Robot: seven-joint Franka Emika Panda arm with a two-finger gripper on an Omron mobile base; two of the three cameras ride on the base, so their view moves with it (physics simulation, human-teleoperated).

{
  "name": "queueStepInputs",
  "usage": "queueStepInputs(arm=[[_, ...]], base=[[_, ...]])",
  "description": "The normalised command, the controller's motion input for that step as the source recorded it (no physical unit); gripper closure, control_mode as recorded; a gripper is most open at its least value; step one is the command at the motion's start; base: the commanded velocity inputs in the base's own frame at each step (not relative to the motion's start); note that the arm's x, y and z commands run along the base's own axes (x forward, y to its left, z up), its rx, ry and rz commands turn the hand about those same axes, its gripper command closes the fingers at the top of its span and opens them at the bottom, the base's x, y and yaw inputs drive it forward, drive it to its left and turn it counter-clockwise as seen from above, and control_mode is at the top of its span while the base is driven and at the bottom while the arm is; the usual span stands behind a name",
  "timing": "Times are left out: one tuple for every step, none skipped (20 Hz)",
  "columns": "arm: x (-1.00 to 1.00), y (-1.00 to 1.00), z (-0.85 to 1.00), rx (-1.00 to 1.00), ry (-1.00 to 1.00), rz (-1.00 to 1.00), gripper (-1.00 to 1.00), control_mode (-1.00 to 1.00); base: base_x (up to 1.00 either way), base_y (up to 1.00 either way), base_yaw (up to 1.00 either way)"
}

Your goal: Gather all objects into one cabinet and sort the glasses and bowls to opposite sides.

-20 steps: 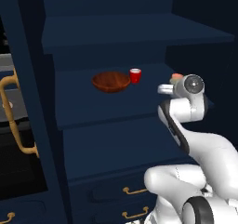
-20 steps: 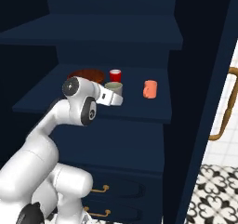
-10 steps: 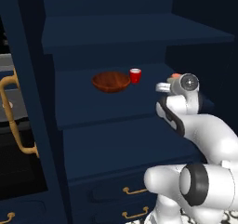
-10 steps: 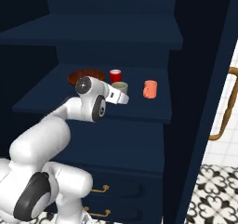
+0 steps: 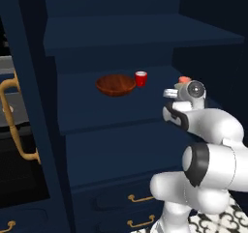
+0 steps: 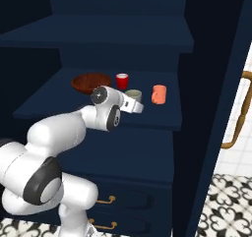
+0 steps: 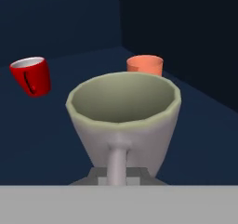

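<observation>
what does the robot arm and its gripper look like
The arm is glossy white, built of rounded, bulbous links with dark grey bands at the joints and a round dark cap with a pale centre at the wrist. The gripper is small and white. No cables or markings show.

The floor (image 6: 230, 202) is laid with white tiles bearing a black curling pattern, seen at the lower right of the right base view and in the bottom right corner of the left base view. Above it stands a pale wall (image 6: 244, 133) with faint grid lines. A grey surface (image 5: 5, 65) shows at the left edge, too indistinct to name.
</observation>
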Motion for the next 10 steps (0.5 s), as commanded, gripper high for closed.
queueStepInputs(arm=[[0.36,-0.09,-0.09,0.00,0.00,0.00,1.00,-1.00],[0.41,-0.01,-0.11,0.00,0.00,0.00,1.00,-1.00],[0.40,0.00,-0.09,0.00,0.00,0.00,1.00,-1.00],[0.45,0.00,-0.05,0.00,0.00,0.00,1.00,-1.00],[0.42,0.00,-0.01,0.00,0.00,0.00,1.00,-1.00],[0.43,0.00,0.00,0.00,0.00,0.00,1.00,-1.00],[0.41,0.00,-0.02,0.00,0.00,0.00,1.00,-1.00],[0.44,0.00,-0.04,0.00,0.00,0.00,1.00,-1.00],[0.45,0.00,-0.04,0.00,0.00,0.00,1.00,-1.00],[0.44,0.00,-0.04,0.00,0.00,0.00,1.00,-1.00]], base=[[0.00,0.00,0.00],[0.00,0.00,0.00],[0.00,0.00,0.00],[0.00,0.00,0.00],[0.00,0.00,0.00],[0.00,0.00,0.00],[0.00,0.00,0.00],[0.00,0.00,0.00],[0.00,0.00,0.00],[0.00,0.00,0.00]])
